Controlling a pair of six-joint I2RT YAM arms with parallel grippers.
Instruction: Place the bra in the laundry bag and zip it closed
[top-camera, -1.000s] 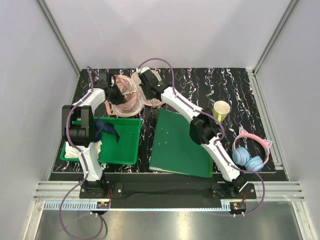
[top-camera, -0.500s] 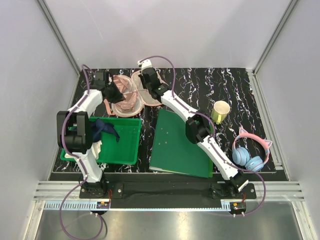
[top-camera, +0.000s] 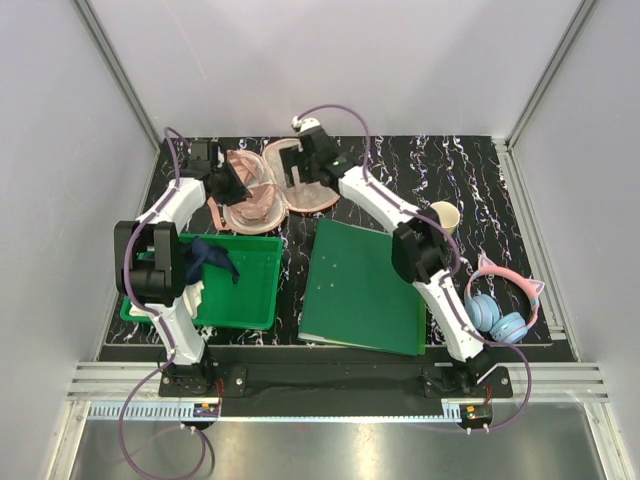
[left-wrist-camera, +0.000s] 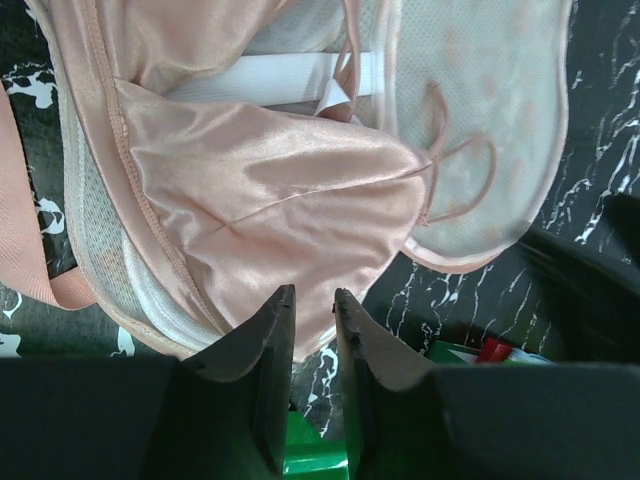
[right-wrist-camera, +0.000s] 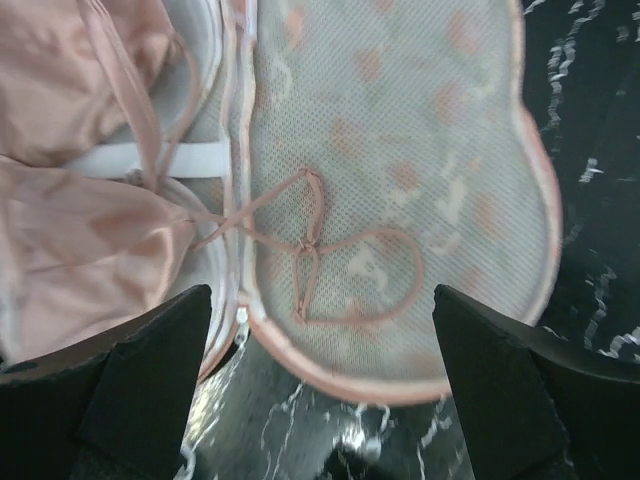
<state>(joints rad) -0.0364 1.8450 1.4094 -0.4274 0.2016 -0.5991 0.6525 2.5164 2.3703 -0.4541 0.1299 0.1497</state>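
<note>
The laundry bag (top-camera: 318, 196) lies unzipped at the back of the table, its mesh lid (right-wrist-camera: 400, 150) folded flat to the right. The bra (top-camera: 255, 196) sits in the left half, its shiny salmon cup (left-wrist-camera: 270, 200) bulging over the rim. A thin pink strap loop (right-wrist-camera: 340, 270) trails onto the lid. My left gripper (top-camera: 232, 187) (left-wrist-camera: 312, 300) hovers at the cup's near edge, jaws a narrow gap apart with nothing between them. My right gripper (top-camera: 294, 172) (right-wrist-camera: 320, 300) hangs wide open above the lid's near rim and the strap.
A green plastic bin (top-camera: 255, 300) at front left holds a dark blue cloth (top-camera: 213, 256) and a white cloth (top-camera: 142, 300). A green board (top-camera: 360, 290) lies in front of the bag. A yellow cup (top-camera: 446, 215) and pink-and-blue headphones (top-camera: 500, 308) sit at the right.
My right gripper went from shut to wide open and shifted slightly toward the back over the lid. My left gripper's jaws parted a little and rose slightly.
</note>
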